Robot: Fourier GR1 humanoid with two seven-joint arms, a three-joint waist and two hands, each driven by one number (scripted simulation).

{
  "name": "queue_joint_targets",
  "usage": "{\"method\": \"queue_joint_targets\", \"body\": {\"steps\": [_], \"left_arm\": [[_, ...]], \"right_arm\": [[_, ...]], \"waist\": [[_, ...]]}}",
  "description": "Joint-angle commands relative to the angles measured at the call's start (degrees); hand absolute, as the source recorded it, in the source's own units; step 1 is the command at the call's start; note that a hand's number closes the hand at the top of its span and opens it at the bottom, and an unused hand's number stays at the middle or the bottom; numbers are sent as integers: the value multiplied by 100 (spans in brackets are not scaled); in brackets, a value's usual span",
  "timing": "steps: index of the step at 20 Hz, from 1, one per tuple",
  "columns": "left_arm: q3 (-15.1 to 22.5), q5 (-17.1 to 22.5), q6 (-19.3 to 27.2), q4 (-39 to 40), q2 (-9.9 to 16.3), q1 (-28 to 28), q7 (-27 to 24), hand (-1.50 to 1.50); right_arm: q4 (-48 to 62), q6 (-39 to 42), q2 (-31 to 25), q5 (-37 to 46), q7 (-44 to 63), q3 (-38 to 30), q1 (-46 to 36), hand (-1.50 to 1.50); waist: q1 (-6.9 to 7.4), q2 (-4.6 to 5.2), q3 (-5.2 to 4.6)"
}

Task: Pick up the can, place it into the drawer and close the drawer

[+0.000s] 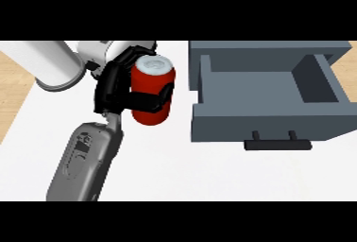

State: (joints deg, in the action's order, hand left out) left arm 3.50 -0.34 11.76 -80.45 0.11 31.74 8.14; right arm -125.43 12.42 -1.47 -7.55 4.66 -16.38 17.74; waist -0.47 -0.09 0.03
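Observation:
A red can (148, 81) with a white top is held upright-ish, leaning slightly, just left of the drawer. My left hand (111, 90) is shut on it: black fingers wrap its left side and the thumb (155, 101) crosses its front. The grey forearm (85, 160) comes in from the lower left. The grey drawer (265, 126) stands pulled open at the right, its inside bare, with a dark handle (277, 143) on its front panel. Whether the can touches the counter is unclear from above. My right hand does not show.
The white counter (209, 175) spreads below and left of the drawer. Two white cylindrical shapes (50, 66) lie at the top left behind the hand. Wooden floor (12, 90) shows past the counter's left edge.

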Motion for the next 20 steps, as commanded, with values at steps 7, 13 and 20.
{"method": "queue_joint_targets", "body": {"steps": [7, 13, 20], "left_arm": [[423, -125, 922, 779, -11, 2080, 920, 150], [696, 281, 1374, 1557, -11, 2877, 899, 150], [801, 659, 1657, 2914, -11, 4164, 816, 150]], "right_arm": [[-300, -57, 141, 143, 284, 187, -22, -150], [43, 217, -81, -190, 11, -206, 6, -150], [-47, -80, -59, 48, 368, -73, -400, -150]], "waist": [[-43, 13, -1], [-77, 16, 1], [-112, 39, 1]]}}
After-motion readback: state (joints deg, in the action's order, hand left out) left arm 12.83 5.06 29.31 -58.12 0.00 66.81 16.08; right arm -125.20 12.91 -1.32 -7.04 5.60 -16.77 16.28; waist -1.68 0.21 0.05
